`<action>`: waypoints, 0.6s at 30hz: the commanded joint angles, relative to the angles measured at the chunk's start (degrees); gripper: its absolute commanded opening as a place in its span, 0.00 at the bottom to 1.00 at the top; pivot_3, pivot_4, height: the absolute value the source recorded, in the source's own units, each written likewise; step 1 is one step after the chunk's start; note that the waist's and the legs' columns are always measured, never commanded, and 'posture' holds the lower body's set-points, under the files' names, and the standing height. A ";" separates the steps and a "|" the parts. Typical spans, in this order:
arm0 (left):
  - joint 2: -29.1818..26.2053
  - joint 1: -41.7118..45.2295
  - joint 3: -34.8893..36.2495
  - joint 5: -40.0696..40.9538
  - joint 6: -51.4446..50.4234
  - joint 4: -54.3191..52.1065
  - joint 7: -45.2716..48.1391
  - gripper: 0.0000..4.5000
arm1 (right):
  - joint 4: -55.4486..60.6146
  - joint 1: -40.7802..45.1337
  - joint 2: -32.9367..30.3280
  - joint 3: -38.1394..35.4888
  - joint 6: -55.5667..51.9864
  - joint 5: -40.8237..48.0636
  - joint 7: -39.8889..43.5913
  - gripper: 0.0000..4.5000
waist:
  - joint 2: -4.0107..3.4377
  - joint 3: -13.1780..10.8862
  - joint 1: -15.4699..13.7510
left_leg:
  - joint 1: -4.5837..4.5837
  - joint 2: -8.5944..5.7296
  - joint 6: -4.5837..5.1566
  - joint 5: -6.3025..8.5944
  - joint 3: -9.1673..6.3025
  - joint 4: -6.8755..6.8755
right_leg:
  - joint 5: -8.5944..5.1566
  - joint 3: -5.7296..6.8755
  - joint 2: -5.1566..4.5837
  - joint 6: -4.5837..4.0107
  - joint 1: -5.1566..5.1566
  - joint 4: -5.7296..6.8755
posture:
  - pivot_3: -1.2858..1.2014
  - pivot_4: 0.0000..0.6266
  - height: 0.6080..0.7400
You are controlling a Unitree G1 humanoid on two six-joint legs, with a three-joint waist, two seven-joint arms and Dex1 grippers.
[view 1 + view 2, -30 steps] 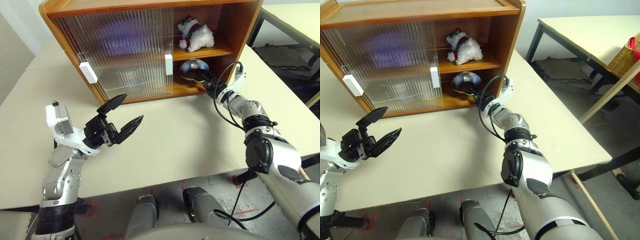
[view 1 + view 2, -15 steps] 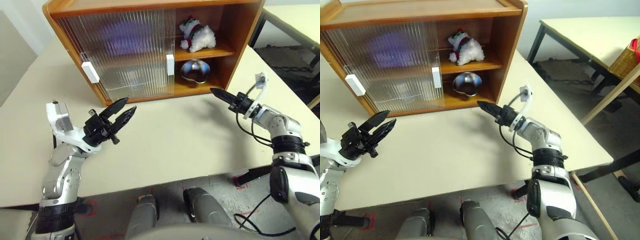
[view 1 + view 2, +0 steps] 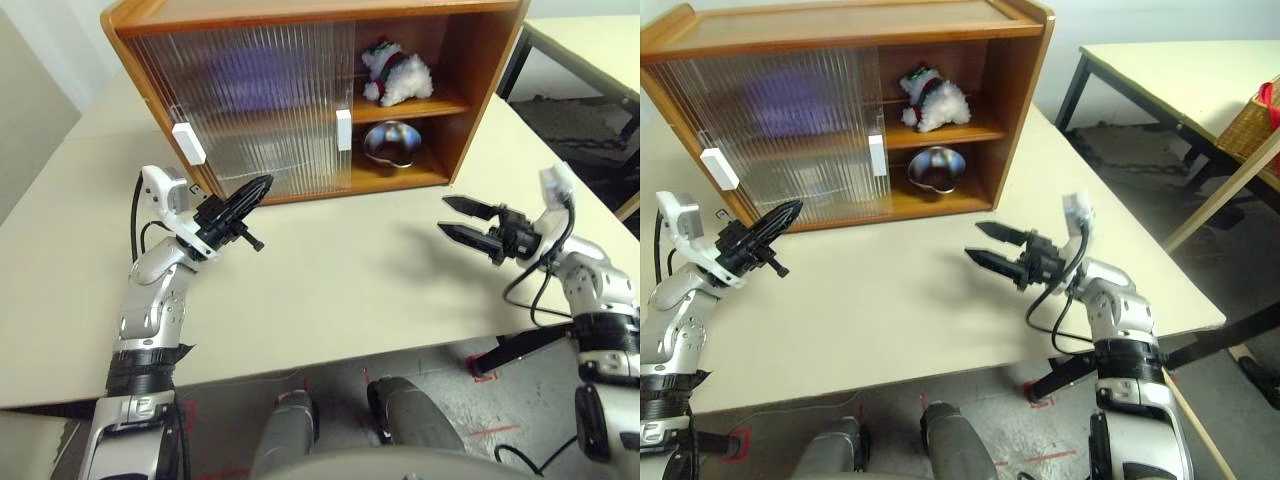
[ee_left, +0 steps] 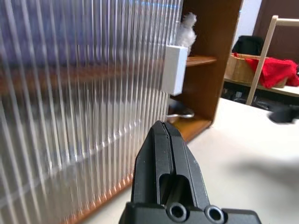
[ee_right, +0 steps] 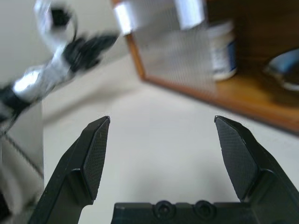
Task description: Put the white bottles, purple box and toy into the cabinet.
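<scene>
Nearest the robot, the right tool (image 3: 458,220) hung above the cream table (image 3: 330,290), its two black fingers spread wide with nothing between them, pointing leftward across the table and well apart from the cabinet (image 3: 300,90). On the other side, the left tool (image 3: 252,190) was clenched, its fingers pressed together into a single point and gripping nothing; it was aimed at the lower part of the ribbed translucent sliding doors (image 3: 250,100), close to the cabinet's front, and whether the tip touched a door could not be told. Two white block handles stood on those doors, one (image 3: 187,142) at the left and one (image 3: 343,129) at the edge of the open right bay. Behind the ribbed panels a blurred purple shape (image 3: 240,70) showed on the upper level, which was probably the purple box. In the right wrist view one white bottle (image 5: 220,49) with a blue-printed label stood on the cabinet's bottom board just behind a door's edge. In the open bay a shiny steel bowl (image 3: 390,142) lay on the bottom board, and above it the toy (image 3: 396,72), fluffy and white in its striped sweater, sat on the inner shelf (image 3: 440,104).
</scene>
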State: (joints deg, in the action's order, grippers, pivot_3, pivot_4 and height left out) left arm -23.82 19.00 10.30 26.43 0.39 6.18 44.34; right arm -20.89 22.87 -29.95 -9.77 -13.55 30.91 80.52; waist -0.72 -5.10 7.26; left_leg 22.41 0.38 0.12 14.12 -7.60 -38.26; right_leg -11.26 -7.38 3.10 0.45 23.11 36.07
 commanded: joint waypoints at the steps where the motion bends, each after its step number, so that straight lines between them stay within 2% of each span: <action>1: 1.26 2.40 -1.39 -2.03 0.63 2.73 -1.10 0.00 | 2.56 -0.68 0.59 0.47 1.85 0.59 0.71 1.00 | 0.00 0.00 0.27 | -0.01 -0.01 0.00 0.00 0.02 0.00 | -0.01 -0.01 0.00 0.02 -0.02 -0.01 | 0.43 0.15 1.00; 8: 3.38 7.27 -2.69 -4.78 1.41 7.30 -3.44 0.00 | 5.65 -1.81 1.13 0.83 1.39 1.64 0.35 1.00 | 0.01 0.00 0.65 | -0.03 -0.03 -0.02 0.03 0.06 0.06 | -0.01 0.05 0.03 0.11 -0.21 -0.36 | 0.43 0.15 1.00; 18: 5.12 12.30 -4.29 -6.26 3.63 12.23 -2.02 0.00 | 7.77 -2.72 1.25 0.35 1.52 3.17 0.11 1.00 | 0.03 -0.02 0.68 | 0.00 -0.08 0.03 0.05 0.03 0.06 | 0.12 0.00 -0.01 0.30 -0.41 -0.83 | 0.42 0.15 1.00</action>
State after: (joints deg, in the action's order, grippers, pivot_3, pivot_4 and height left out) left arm -18.93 30.51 6.41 20.80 3.15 17.14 41.68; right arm -14.09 20.88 -28.65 -9.69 -11.95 33.42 80.45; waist -0.69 -5.12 7.94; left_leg 22.41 0.29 0.15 14.17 -7.56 -38.21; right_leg -11.15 -7.38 3.10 0.76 22.69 35.23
